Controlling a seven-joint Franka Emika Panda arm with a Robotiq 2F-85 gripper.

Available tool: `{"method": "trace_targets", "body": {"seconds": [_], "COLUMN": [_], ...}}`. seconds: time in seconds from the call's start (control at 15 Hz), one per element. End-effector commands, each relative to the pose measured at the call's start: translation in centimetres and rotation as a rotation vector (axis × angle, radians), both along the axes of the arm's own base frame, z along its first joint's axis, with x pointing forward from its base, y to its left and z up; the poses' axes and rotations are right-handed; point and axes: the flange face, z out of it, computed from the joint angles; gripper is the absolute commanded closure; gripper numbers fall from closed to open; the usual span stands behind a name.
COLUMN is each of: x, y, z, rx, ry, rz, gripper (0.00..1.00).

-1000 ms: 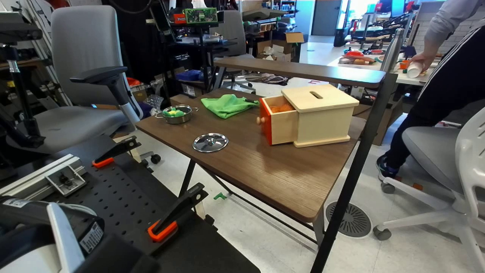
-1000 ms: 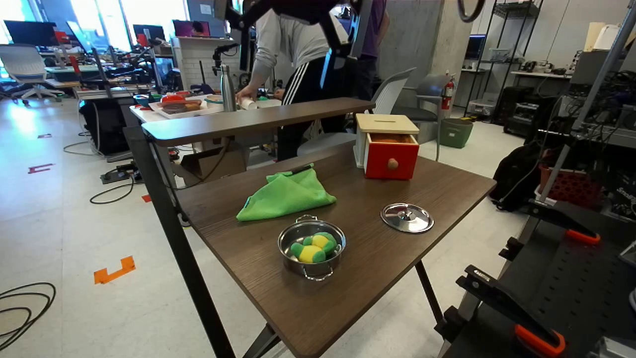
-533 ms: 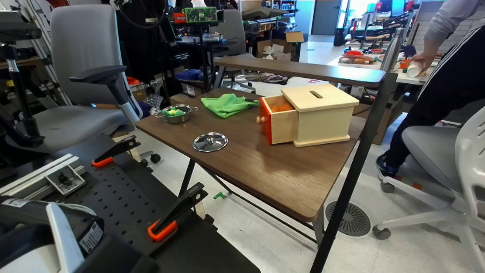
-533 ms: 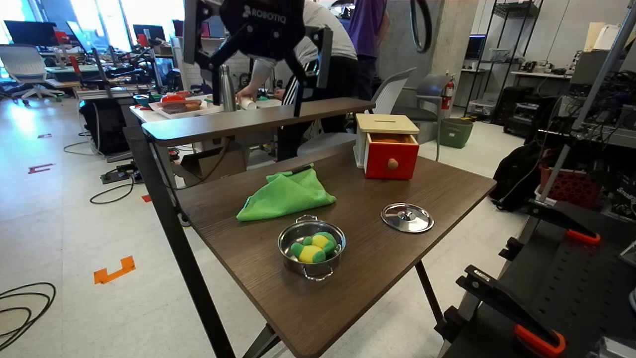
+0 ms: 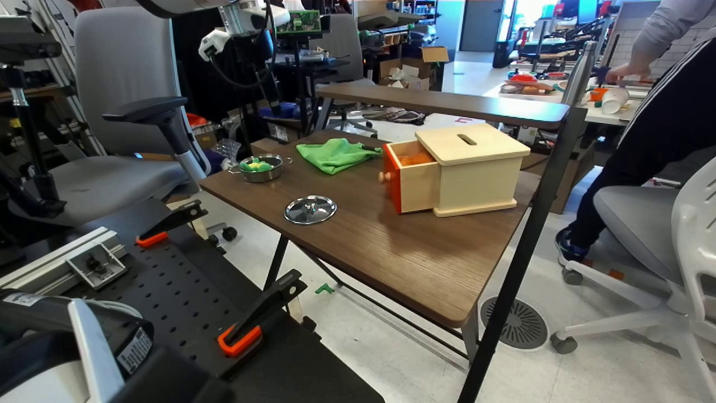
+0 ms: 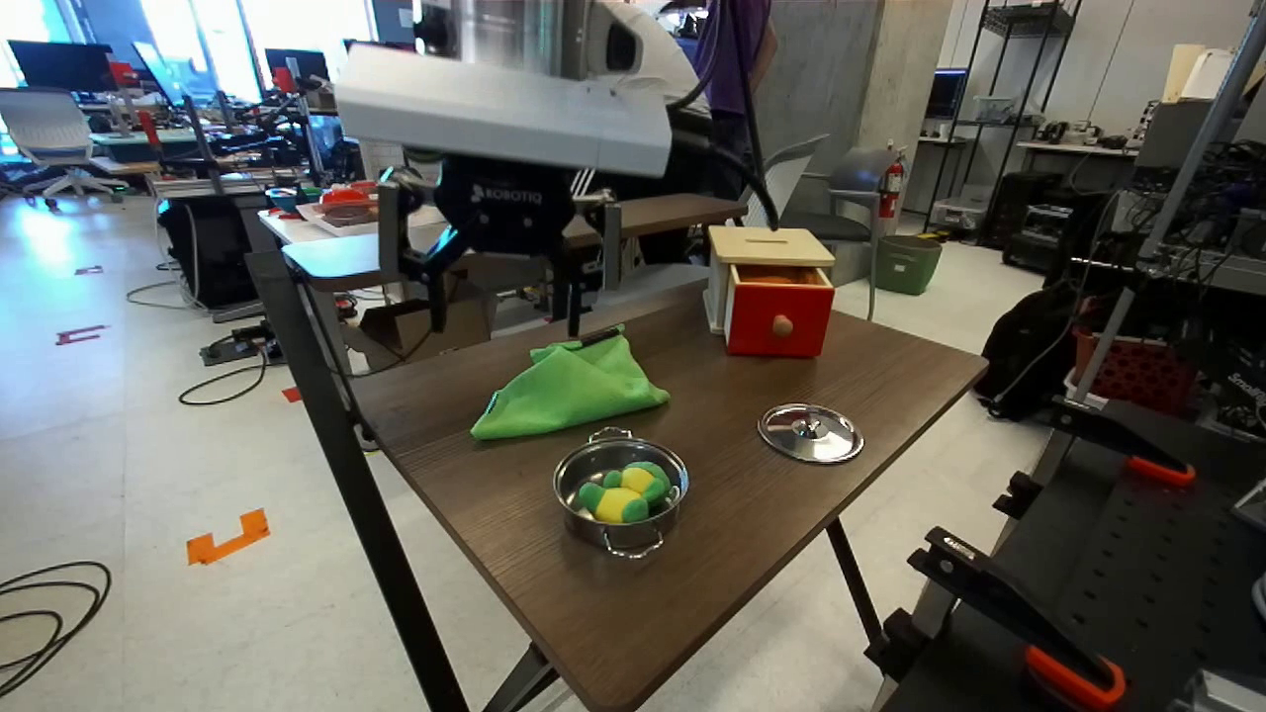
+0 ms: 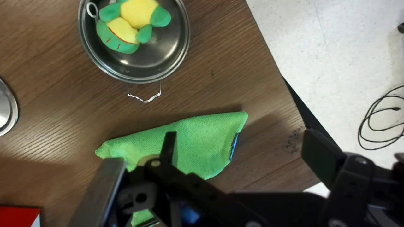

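Note:
My gripper [image 6: 505,321] hangs above the far side of the brown table [image 6: 722,534], its jaws wide apart with nothing between them. Nearest to it is a crumpled green cloth [image 6: 574,391], lying below; in the wrist view one finger overlaps the cloth [image 7: 202,142], and the other finger [image 7: 323,157] appears over the table's edge. A steel pot [image 7: 176,60] holding a green and yellow plush toy [image 7: 139,12] sits beside the cloth. The pot's lid [image 5: 310,210] lies flat on the table. A wooden box [image 5: 481,179] has its red drawer [image 6: 779,321] pulled out, with something orange [image 5: 417,159] inside.
A raised brown shelf [image 5: 442,103] runs along one side of the table, with a metal bottle [image 5: 579,73] by its end. Black clamps [image 6: 1009,613] with orange grips sit on a neighbouring black bench. A person [image 5: 660,84] stands behind, beside another table.
My arm and gripper have come down into fuller view in both exterior views, nearer the cloth. The gripper has stayed open. The person's hand has let go of a white cup.

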Motion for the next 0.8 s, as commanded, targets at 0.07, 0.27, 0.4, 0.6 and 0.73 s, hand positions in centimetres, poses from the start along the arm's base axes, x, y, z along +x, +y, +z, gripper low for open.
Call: {"method": "trace_targets", "body": {"seconds": [0.07, 0.27, 0.4, 0.6, 0.73], "x": [2.3, 3.3, 4.1, 5.1, 5.7], "y": [0.9, 1.0, 1.0, 0.9, 0.9], "z": [-2.9, -4.1, -4.6, -5.2, -5.8], "rx": [-0.041, -0.071, -0.083, -0.102, -0.117], "ry": [0.057, 0.085, 0.095, 0.102, 0.107], "rz": [0.008, 0.005, 0.000, -0.007, -0.011], "gripper": [0.00, 0.00, 0.00, 0.00, 0.00]}}
